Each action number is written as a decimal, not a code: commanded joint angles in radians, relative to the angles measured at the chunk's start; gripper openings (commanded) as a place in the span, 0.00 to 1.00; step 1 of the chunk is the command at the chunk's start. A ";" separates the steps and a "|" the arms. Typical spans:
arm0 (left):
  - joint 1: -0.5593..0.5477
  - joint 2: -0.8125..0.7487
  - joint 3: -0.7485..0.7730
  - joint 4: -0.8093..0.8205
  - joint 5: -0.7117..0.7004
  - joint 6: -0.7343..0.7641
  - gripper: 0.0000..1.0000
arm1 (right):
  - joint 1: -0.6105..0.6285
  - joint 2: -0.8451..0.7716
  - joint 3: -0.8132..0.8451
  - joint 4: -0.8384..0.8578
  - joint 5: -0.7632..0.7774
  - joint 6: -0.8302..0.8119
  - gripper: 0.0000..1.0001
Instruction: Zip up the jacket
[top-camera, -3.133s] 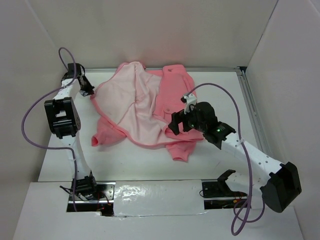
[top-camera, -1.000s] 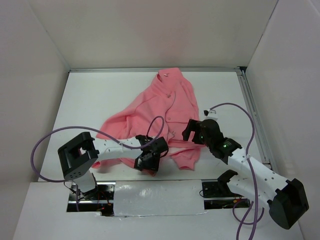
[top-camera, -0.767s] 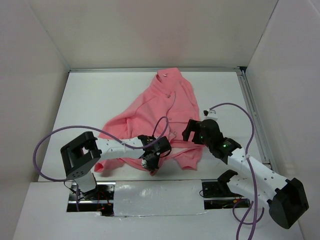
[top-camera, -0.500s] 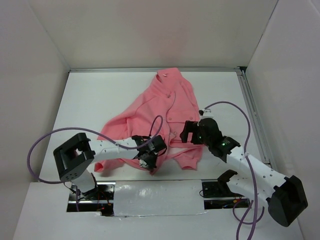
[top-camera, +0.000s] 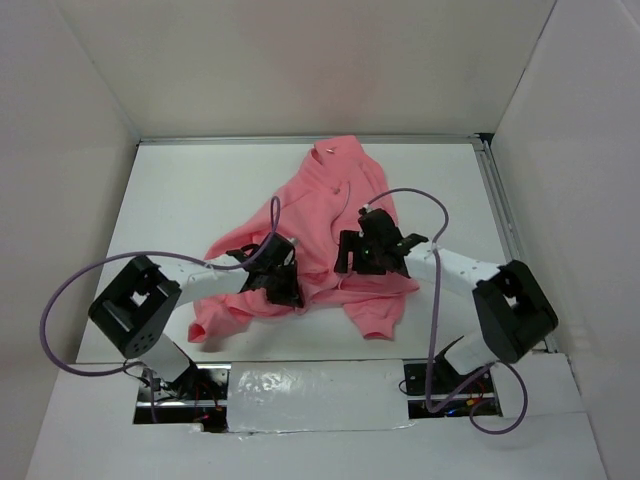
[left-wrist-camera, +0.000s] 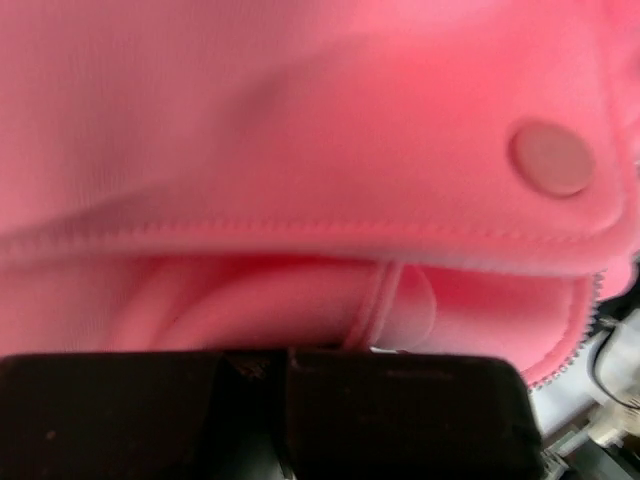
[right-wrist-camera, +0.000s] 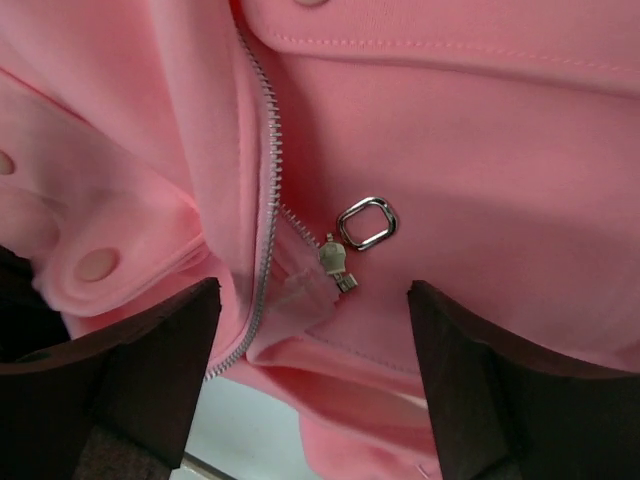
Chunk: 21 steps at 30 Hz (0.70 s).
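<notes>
The salmon-pink jacket (top-camera: 322, 205) lies on the white table, collar at the far end and both fronts folded over. My left gripper (top-camera: 286, 288) sits at the left front's lower hem. In the left wrist view pink fleece (left-wrist-camera: 300, 120) with a snap button (left-wrist-camera: 550, 158) fills the frame, and the black fingers (left-wrist-camera: 400, 410) are shut with a fold of hem running into them. My right gripper (top-camera: 350, 256) hovers over the zipper's bottom end. It is open (right-wrist-camera: 312, 292), and just beyond its fingertips lie the metal slider (right-wrist-camera: 335, 258) and its ring pull (right-wrist-camera: 367, 222). The zipper teeth (right-wrist-camera: 268, 150) run up and away.
White walls close in the table (top-camera: 175, 200) on three sides. A metal rail (top-camera: 502, 215) runs along its right edge. Purple cables (top-camera: 110, 265) loop over both arms. The bases stand at the near edge.
The left front has been folded shut over the lining. My left gripper closed on the hem and moved down-right with it. The right gripper came down over the zipper's bottom end.
</notes>
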 joint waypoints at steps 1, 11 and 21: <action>0.043 0.062 0.027 0.081 0.098 0.047 0.00 | -0.001 0.082 0.065 0.022 -0.062 0.033 0.79; 0.162 0.151 0.022 0.175 0.231 0.049 0.00 | -0.043 0.038 -0.045 0.238 -0.321 0.003 0.50; 0.187 0.117 -0.035 0.195 0.237 0.017 0.00 | -0.109 -0.012 -0.111 0.390 -0.387 0.055 0.64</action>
